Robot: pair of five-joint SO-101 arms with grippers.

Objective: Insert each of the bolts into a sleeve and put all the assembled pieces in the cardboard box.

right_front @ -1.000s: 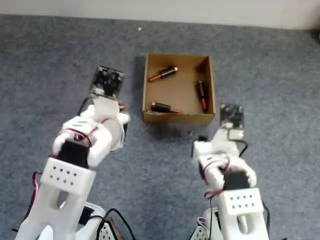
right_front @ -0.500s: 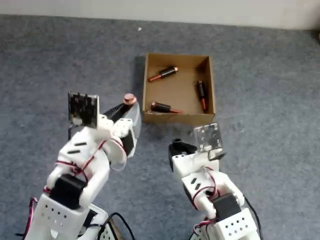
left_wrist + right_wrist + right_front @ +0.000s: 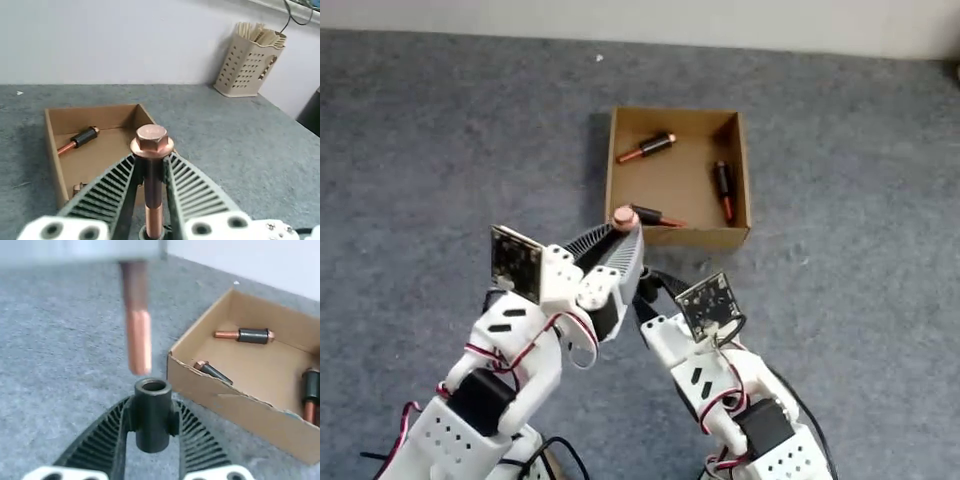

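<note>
**Container.** You have one cardboard box (image 3: 700,238) on the grey, felt-like counter (image 3: 420,150). It is square, open-topped and shallow, of plain brown board. Three assembled pieces lie flat on its floor, each a copper-coloured bolt through a black cylindrical sleeve.
- The rear piece (image 3: 646,147) lies slantwise by the box's far-left corner.
- The near piece (image 3: 660,218) lies against the box's near wall.
- The right-hand piece (image 3: 723,188) lies along the box's right wall.

**Left end effector** (image 3: 150,165). Its dark ribbed fingers are clamped on a bolt (image 3: 152,145), held upright with the head on top. The head is a flanged hexagon and the shank is smooth and round. In the high view it sits over the left part of the box's near wall.

**Right end effector** (image 3: 151,407). Its ribbed fingers are clamped on a sleeve (image 3: 151,412), a matt black tube held upright with its bore open upward. It is just outside the box's near wall. The bolt's tip hangs just above the sleeve's rim, not touching it and slightly off the bore.

**Other.** A beige perforated holder (image 3: 252,60) stands well beyond the box, against the wall.
</note>
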